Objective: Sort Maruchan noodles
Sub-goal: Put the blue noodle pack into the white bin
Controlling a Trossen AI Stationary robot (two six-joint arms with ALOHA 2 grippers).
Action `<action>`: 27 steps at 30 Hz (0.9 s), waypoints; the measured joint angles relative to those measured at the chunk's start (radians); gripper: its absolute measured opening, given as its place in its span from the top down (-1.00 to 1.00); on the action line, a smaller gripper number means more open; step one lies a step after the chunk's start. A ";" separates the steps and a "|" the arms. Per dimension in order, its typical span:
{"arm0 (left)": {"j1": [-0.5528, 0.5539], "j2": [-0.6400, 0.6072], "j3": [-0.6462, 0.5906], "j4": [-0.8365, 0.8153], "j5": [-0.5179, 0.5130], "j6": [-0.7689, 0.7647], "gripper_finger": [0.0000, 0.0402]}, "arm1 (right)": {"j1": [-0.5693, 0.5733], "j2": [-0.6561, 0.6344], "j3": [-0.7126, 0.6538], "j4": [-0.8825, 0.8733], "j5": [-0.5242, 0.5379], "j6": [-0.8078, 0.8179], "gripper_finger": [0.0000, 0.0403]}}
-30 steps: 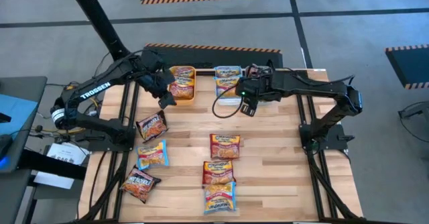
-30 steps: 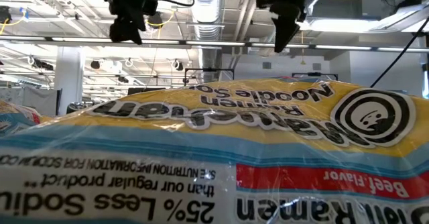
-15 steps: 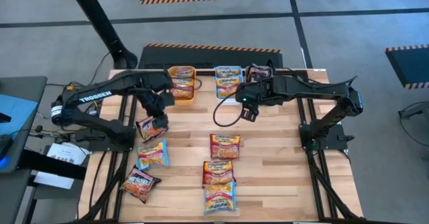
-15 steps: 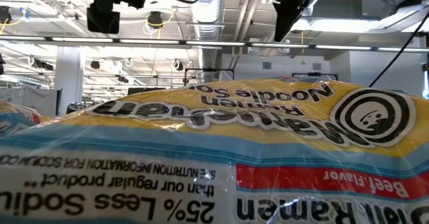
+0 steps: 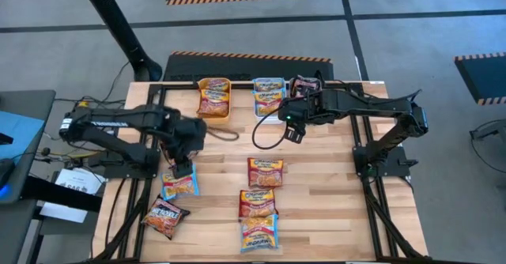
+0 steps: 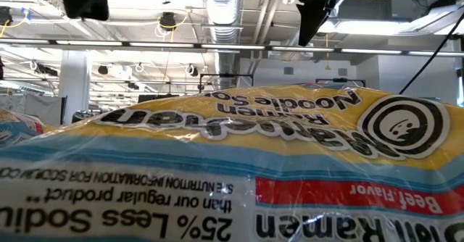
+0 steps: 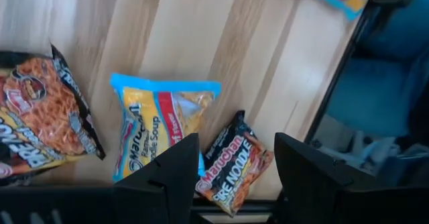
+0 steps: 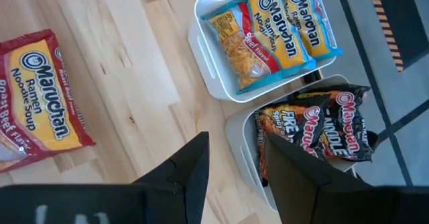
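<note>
My left gripper (image 5: 183, 160) (image 7: 236, 147) hangs open over a blue-and-yellow noodle packet near the table's left edge, which lies flat. Beside it lie two dark packets (image 7: 40, 127) (image 5: 164, 216). My right gripper (image 5: 288, 130) (image 8: 234, 138) is open above bare wood, just near of the white bin (image 8: 214, 56) with blue packets and the grey bin (image 8: 244, 143) with dark packets. Two red-orange packets (image 5: 266, 171) and one blue-and-yellow packet lie mid-table.
The orange bin (image 5: 213, 110) with orange packets stands at the far edge, left of the white bin (image 5: 269, 106) and the grey bin (image 5: 307, 81). In the low view one yellow-and-blue packet (image 6: 232, 162) fills the picture close up. Bare wood lies to the right of the middle packets.
My left gripper has swung from beside the orange bin toward the near edge and now stands over the blue-and-yellow packet by the table's left edge. My right gripper has stayed almost where it was.
</note>
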 joint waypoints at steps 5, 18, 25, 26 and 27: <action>-0.147 0.000 0.000 0.000 -0.080 -0.111 0.10 | 0.000 0.000 0.000 0.000 -0.018 0.021 0.17; -0.455 0.000 -0.141 0.028 -0.160 -0.421 0.10 | 0.000 0.001 0.000 0.000 -0.018 0.032 0.17; -0.552 0.000 -0.242 0.108 -0.237 -0.503 0.10 | 0.000 0.001 0.000 0.001 -0.019 0.032 0.17; -0.564 0.000 -0.255 0.118 -0.254 -0.508 0.10 | 0.000 0.001 0.000 0.001 -0.019 0.032 0.17; -0.575 0.000 -0.270 0.128 -0.273 -0.515 0.10 | 0.000 0.001 0.000 0.001 -0.018 0.032 0.17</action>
